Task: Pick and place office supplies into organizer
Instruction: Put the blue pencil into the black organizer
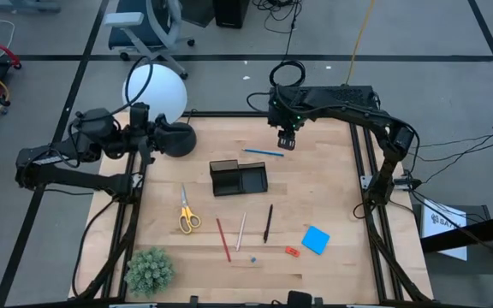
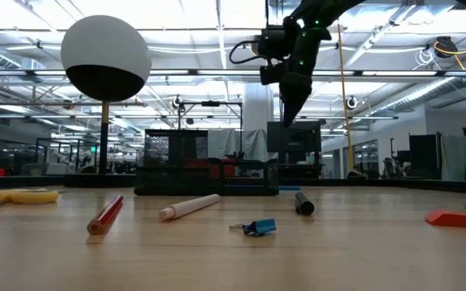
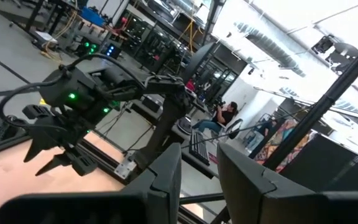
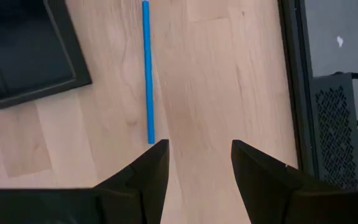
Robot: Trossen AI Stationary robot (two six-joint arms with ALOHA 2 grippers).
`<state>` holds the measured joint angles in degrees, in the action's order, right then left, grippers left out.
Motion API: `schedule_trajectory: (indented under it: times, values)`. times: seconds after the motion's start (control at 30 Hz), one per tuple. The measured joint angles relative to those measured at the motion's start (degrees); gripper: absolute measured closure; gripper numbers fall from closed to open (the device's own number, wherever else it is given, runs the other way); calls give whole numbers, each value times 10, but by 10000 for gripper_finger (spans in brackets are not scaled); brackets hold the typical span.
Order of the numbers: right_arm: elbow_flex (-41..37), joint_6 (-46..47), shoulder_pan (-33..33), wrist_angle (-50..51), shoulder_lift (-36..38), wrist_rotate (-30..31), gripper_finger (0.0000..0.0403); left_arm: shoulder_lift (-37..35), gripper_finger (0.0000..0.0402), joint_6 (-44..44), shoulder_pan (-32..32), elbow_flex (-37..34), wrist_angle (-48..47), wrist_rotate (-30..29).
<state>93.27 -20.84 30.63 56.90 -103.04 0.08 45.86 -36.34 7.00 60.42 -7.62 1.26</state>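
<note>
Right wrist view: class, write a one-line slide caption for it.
Open right end effector hovers above the wooden table, empty, a blue pen just ahead beside the black organizer.

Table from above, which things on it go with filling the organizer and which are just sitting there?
For the job:
organizer
blue pen
scissors
red pencil
pale pen
black pen
blue note pad
red-orange piece

Just sitting:
globe lamp
green plant

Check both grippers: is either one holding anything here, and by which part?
Nothing is held. The right gripper hangs open above the table, beside the blue pen, with bare wood between its fingers. The left gripper is open and empty too.
</note>
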Motion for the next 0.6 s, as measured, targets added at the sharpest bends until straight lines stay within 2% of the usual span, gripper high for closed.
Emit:
schedule_trajectory:
  times: [0.43,0.6]
  values:
    - [0,-39,-5,3,-64,-19,234,0,304,4,2,0,-2,0]
    - [-1,-39,-12,-5,-86,-61,234,0,304,4,1,0,-1,1]
